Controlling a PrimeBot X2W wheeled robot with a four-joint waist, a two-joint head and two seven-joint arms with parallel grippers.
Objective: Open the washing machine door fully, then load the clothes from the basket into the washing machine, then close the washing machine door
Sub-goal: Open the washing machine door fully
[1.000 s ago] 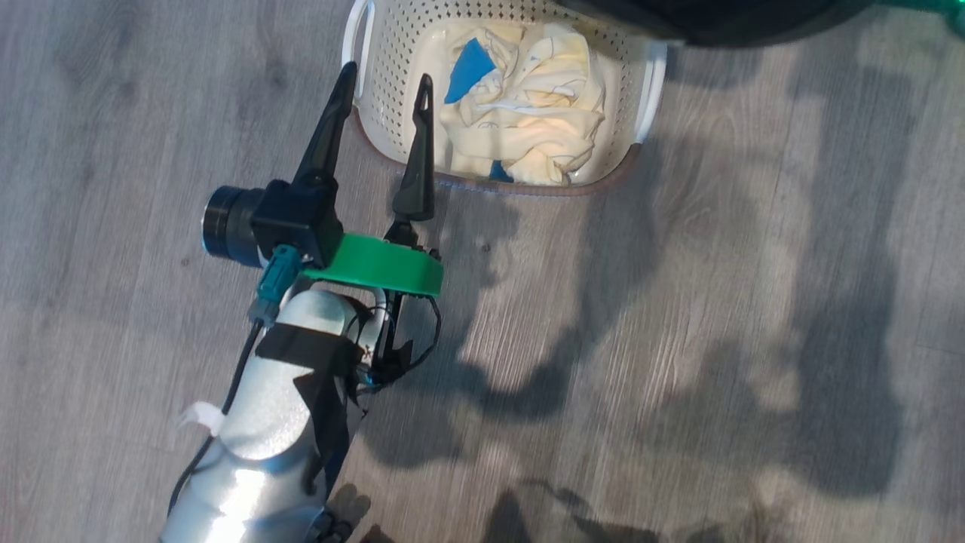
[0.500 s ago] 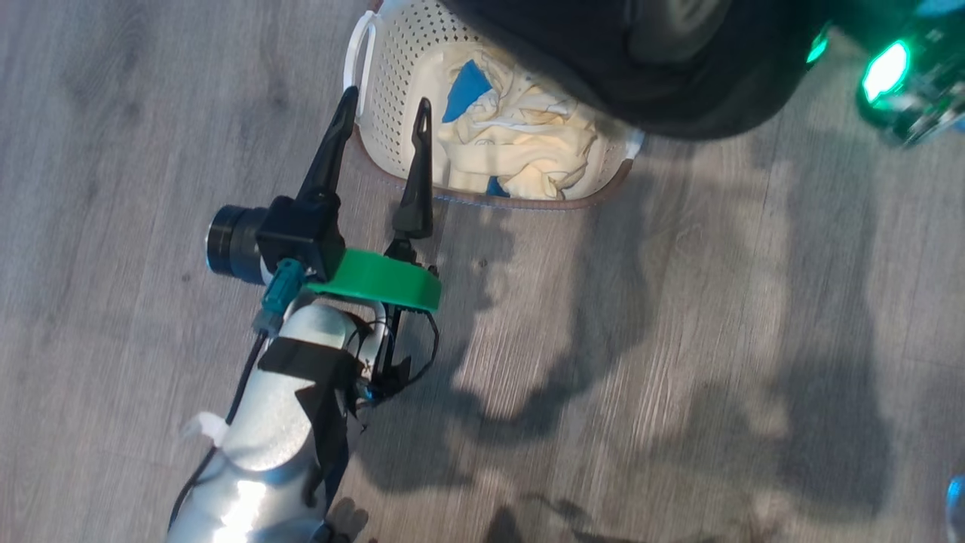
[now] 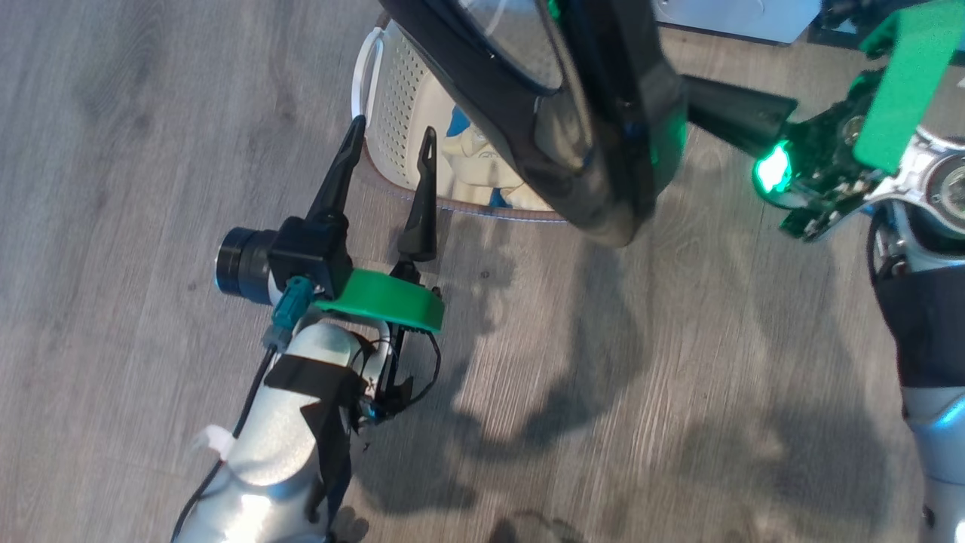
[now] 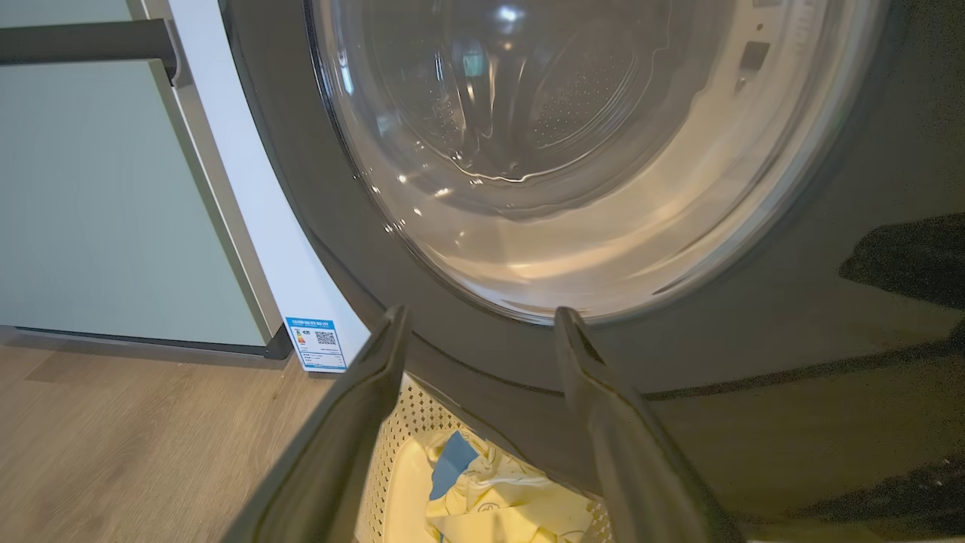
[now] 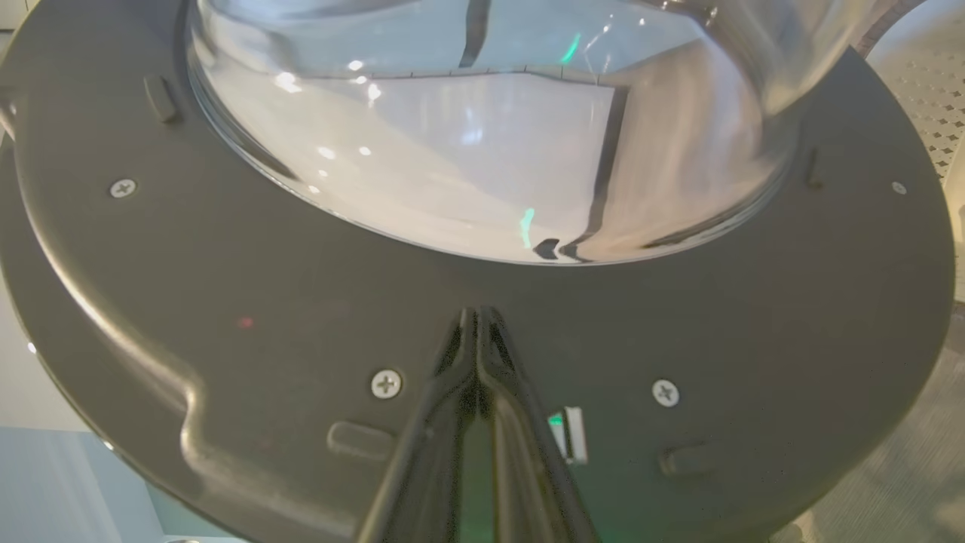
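The washing machine door (image 3: pixel 595 173) hangs open above the basket (image 3: pixel 396 98) and hides most of it. Its glossy black rim and clear glass bowl face my left wrist view (image 4: pixel 754 339). My right gripper (image 3: pixel 697 94) is shut, and its tips (image 5: pixel 476 313) rest against the door's inner rim (image 5: pixel 226 302) just below the glass. My left gripper (image 3: pixel 393 127) is open and holds nothing, its fingers over the basket's near left corner. The cream-yellow clothes (image 4: pixel 490 498) with a blue patch lie in the basket (image 4: pixel 407 422) below the left gripper (image 4: pixel 482 311). The white washing machine (image 4: pixel 249 226) stands behind the door.
A pale teal cabinet (image 4: pixel 98 188) with a dark handle bar stands beside the machine. A blue energy sticker (image 4: pixel 317 343) marks the machine's lower front. Grey wood-look floor (image 3: pixel 603 392) spreads around the basket, crossed by the arms' shadows.
The door has swung further over the basket and now hides most of the clothes. The right gripper has come into the head view. The left gripper is still open and has hardly moved.
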